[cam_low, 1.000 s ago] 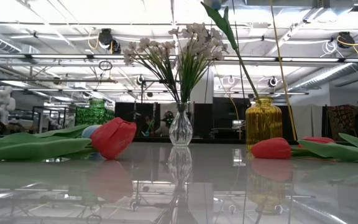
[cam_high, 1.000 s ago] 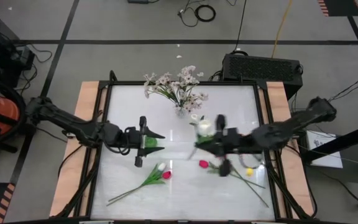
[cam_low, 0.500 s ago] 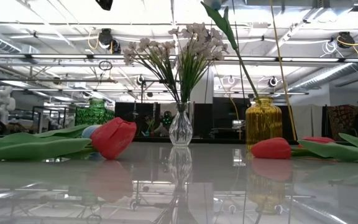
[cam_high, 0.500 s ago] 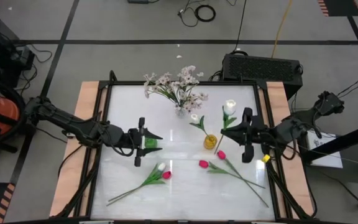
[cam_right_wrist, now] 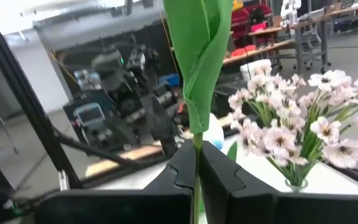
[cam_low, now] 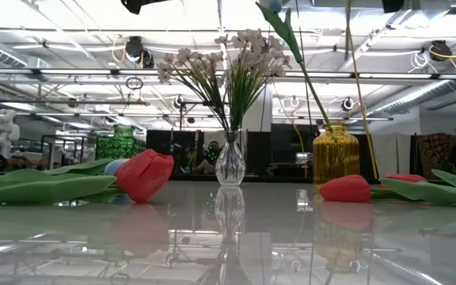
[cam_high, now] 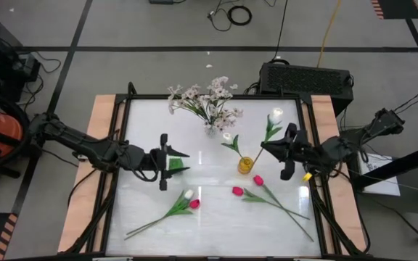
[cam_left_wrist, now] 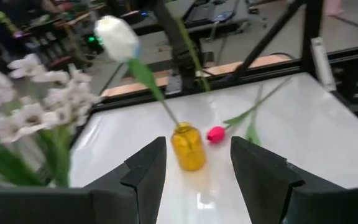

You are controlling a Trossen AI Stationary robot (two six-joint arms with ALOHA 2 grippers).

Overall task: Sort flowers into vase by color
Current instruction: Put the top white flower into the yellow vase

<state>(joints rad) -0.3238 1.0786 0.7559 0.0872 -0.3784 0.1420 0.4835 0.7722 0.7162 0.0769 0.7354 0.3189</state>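
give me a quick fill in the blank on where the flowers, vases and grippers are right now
1. The right gripper is shut on the stem of a ____ tulip.
2. The pale blossom sprays stand in the ____ glass vase.
3. The white tulip already in a vase stands in the ____ vase.
4. The left gripper hovers with its fingers ____.

Missing words: white; clear; yellow; open
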